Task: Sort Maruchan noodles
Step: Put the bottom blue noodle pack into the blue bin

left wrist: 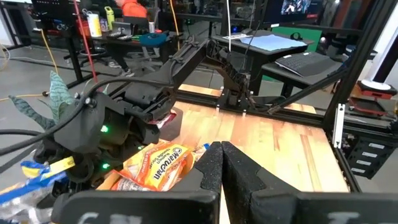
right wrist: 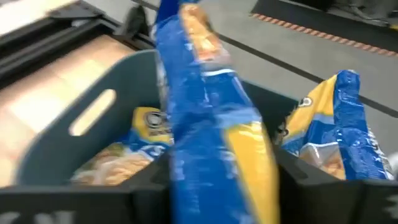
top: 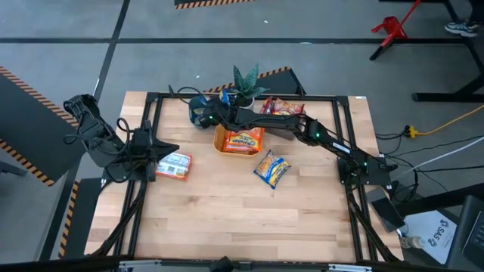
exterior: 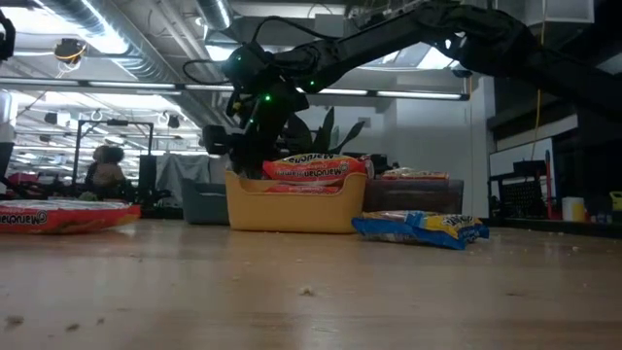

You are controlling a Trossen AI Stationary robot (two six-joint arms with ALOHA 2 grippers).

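My right gripper reaches across to the table's far side and hangs over a grey bin that holds blue-and-yellow noodle packets. Another blue-and-yellow packet stands between its fingers. My left gripper is shut on nothing, raised at the table's left beside a red-and-white packet that lies flat on the wood. An orange bin at the middle holds orange packets. One blue-and-yellow packet lies flat on the table. My right gripper is letting go of the blue-and-yellow packet, its two fingers opening. The fingers slant down from the table's right side. The packet stands on edge, reaching out past the fingers over the bin's inside, and shows blurred.
A third bin with red packets stands at the far side, right of a potted plant. A black frame runs round the table's edges. Bare wood fills the near half of the table.
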